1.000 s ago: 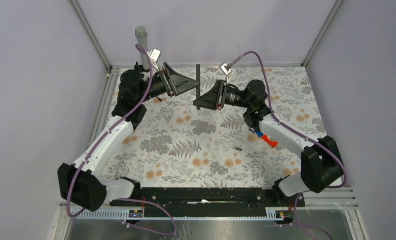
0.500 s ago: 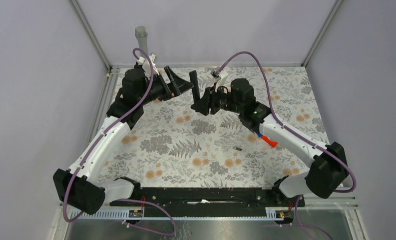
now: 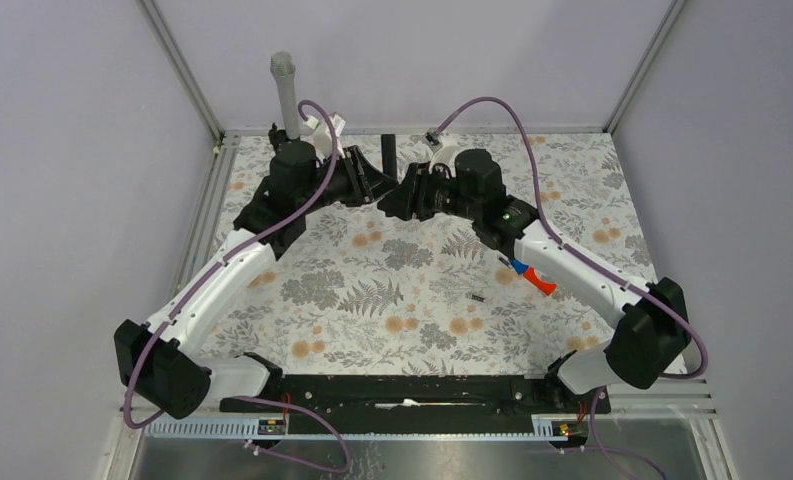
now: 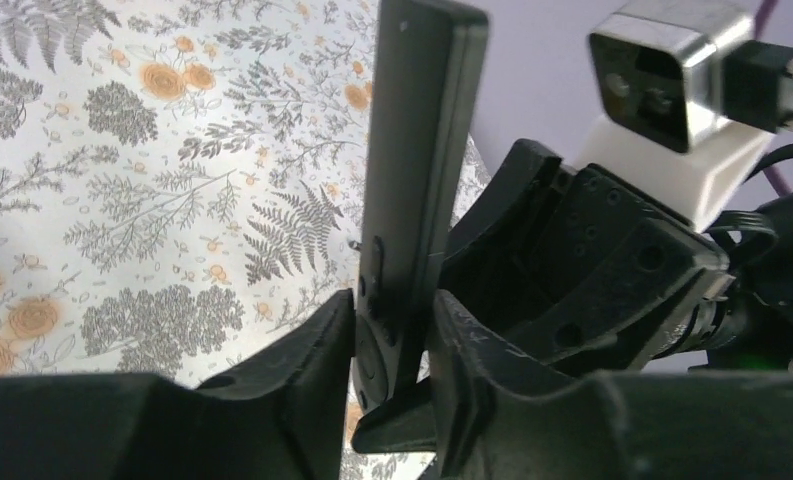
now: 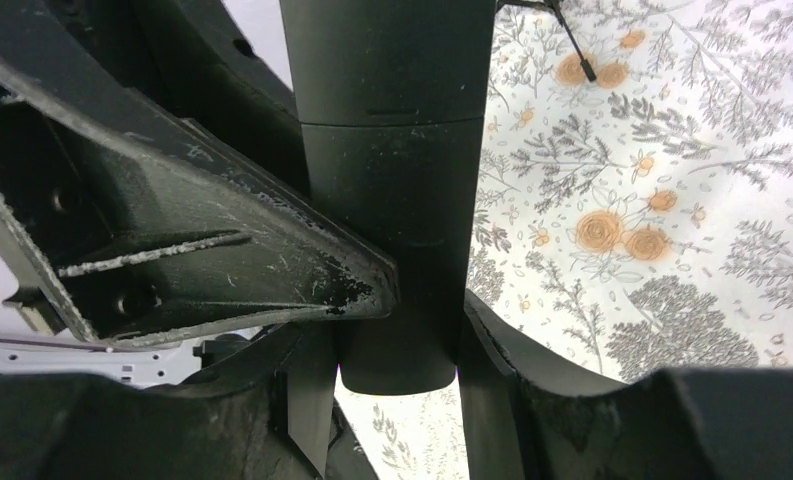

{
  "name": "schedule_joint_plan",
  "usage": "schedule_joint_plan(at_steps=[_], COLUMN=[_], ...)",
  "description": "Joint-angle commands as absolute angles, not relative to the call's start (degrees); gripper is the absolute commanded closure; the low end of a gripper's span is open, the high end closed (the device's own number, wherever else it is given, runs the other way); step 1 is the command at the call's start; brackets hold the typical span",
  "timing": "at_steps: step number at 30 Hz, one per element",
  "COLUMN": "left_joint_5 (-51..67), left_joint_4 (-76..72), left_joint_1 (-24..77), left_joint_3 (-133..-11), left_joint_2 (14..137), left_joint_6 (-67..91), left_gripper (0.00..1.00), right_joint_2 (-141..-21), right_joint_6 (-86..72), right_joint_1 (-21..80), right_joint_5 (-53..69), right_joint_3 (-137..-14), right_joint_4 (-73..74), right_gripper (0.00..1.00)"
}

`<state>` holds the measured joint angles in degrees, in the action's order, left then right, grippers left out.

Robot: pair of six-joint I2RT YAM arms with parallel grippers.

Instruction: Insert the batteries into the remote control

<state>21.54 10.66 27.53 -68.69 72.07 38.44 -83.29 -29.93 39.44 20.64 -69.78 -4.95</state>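
The remote control (image 3: 388, 152), a slim black bar, stands upright in the air over the far middle of the mat. My right gripper (image 3: 400, 200) is shut on its lower end from the right; the right wrist view shows the bar (image 5: 387, 200) pinched between both fingers. My left gripper (image 3: 375, 186) comes in from the left. In the left wrist view its jaws (image 4: 392, 345) press on both sides of the remote control (image 4: 412, 180) near its lower end. One small dark battery (image 3: 477, 297) lies on the mat right of centre, away from both grippers.
A red-and-blue toy piece (image 3: 532, 277) lies beside the right forearm. A grey post (image 3: 285, 95) stands at the back left corner. Frame rails run along the back and left edges of the flowered mat (image 3: 372, 300).
My left gripper has come down beside the remote control and closed on it. The right gripper kept its hold and shifted a little left.
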Motion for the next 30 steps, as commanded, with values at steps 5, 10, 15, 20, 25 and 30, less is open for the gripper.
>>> schedule_joint_plan(at_steps=[5,10,15,20,25,30], left_joint_5=[18.27,19.44,30.63,40.08,48.12,54.01], left_joint_4=[8.12,13.49,22.81,32.67,35.39,35.42], left_joint_1=[28.3,27.94,26.07,26.08,26.1,26.1], left_joint_3=[-70.71,-73.44,-78.83,-84.11,-86.01,-85.8], left_joint_2=[74.13,74.61,76.36,77.14,76.3,75.2], left_joint_6=[35.48,28.86,21.59,14.29,11.39,10.99], left_gripper=[0.92,1.0,1.0,1.0,1.0,1.0], right_joint_2=[-84.28,-83.36,-80.1,-80.27,-82.3,-85.82], right_joint_6=[-34.65,-22.95,-13.9,-16.12,-15.41,-27.91], right_joint_1=[40.06,39.03,31.5,23.7,23.55,23.64], right_joint_5=[24.6,35.92,46.56,54.48,58.56,69.87], right_joint_3=[-73.49,-75.47,-76.83,-81.13,-83.92,-86.16], right_joint_4=[-5.87,-0.99,5.88,6.01,4.32,-8.99], right_gripper=[0.63,0.02,0.0,0.0,0.01,0.11])
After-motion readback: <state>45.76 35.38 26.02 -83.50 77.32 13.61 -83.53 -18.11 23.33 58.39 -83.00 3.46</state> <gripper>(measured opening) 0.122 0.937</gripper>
